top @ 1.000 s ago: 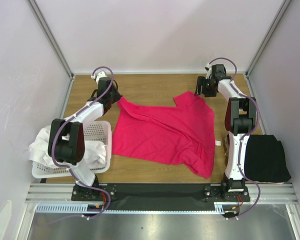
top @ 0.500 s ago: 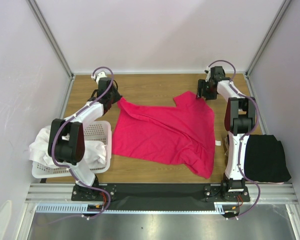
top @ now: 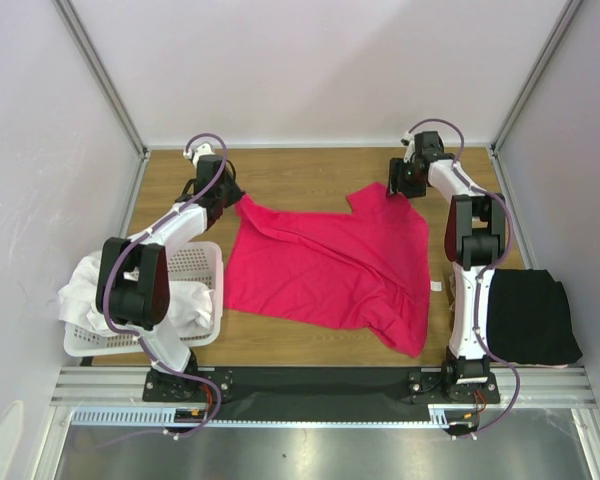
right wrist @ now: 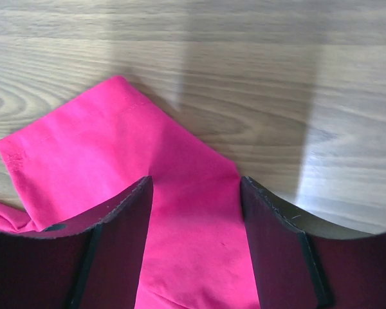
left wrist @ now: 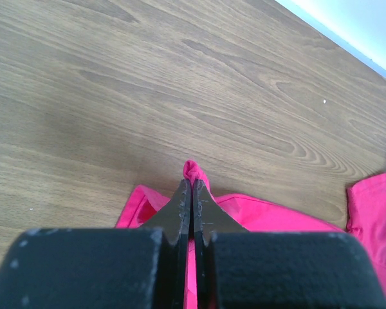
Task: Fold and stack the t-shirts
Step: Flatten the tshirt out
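The bright crimson-pink soft fabric t-shirt (top: 330, 265) lies spread flat, with diagonal creases, across the middle of the wooden bench (top: 310, 170). The left claw (left wrist: 192, 187) pinches its far-left corner. The right claw (right wrist: 194, 193) is open, its jaws straddling the far-right corner.

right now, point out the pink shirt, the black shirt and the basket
pink shirt (top: 330, 265), top external view, middle of its body
black shirt (top: 530, 315), top external view, its middle
basket (top: 195, 262), top external view, bare perforated wall
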Controlling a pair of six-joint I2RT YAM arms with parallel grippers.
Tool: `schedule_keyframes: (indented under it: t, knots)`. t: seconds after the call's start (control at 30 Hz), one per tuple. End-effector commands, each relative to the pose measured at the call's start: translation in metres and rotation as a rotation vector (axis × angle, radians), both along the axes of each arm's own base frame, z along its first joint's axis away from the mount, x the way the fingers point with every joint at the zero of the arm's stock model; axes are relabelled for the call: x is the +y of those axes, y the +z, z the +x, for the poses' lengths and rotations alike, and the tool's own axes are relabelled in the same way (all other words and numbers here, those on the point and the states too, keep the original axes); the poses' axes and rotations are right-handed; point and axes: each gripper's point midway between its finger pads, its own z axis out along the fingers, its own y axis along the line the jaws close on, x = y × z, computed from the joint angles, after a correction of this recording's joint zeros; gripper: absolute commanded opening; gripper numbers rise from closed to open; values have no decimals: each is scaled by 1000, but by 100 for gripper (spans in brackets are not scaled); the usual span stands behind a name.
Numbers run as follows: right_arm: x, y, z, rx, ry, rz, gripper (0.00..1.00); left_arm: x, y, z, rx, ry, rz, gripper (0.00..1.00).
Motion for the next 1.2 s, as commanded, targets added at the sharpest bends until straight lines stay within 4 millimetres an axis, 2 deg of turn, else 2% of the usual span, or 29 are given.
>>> schedule_keyframes:
  t: [0.0, 0.23, 0.3, 0.33, 0.4, 0.43, 0.5, 0.57, 0.63, 0.77, 0.9, 0.93, 1.0, 1.03, 1.1, 1.13, 1.17]
  knots:
    - [9, -7, 2, 4, 37, -26, 63, -4, 17, 7, -47, -19, -3, 0]
    - [5, -19, 0, 24, 16, -108, 59, -3, 16, 5, -43, -18, 3, 0]
    - [2, -21, 0, 29, 8, -128, 50, -3, 16, 5, -41, -19, 4, 0]
    - [1, -24, -1, 37, 7, -134, 39, -3, 16, 5, -43, -19, 5, 0]
    - [0, -26, -3, 38, 23, -157, 28, -3, 16, 6, -43, -19, 5, 0]
    - [-1, -28, -4, 44, 23, -161, 17, -2, 17, 7, -44, -18, 5, 0]
    - [-1, -27, -4, 40, 22, -167, 0, -4, 16, 8, -43, -28, 0, 0]
    - [-1, -21, -1, 25, 20, -167, 0, -7, 21, 11, -53, -41, -3, 0]
    - [-1, -7, 5, -11, 15, -161, 0, -11, 23, 14, -61, -72, 2, 0]
    - [0, 51, 33, -163, -8, -115, 0, -15, 47, 26, -119, -120, 32, 0]
    - [-7, 128, 58, -355, -58, -52, 0, -17, 73, 38, -184, -152, 70, 0]
    - [-11, 159, 62, -432, -70, -38, 0, -18, 84, 42, -210, -155, 72, 0]
    - [-12, 190, 63, -499, -77, -15, 0, -20, 99, 43, -245, -173, 73, 0]
    - [-15, 222, 61, -573, -83, -5, 0, -22, 115, 47, -295, -178, 70, 0]
    - [-14, 249, 55, -629, -73, 12, 0, -25, 135, 46, -347, -196, 65, 0]
    - [-15, 277, 50, -694, -71, 21, 0, -25, 147, 46, -378, -198, 64, 0]
    - [-16, 291, 45, -724, -72, 28, 0, -24, 161, 43, -407, -197, 64, 0]
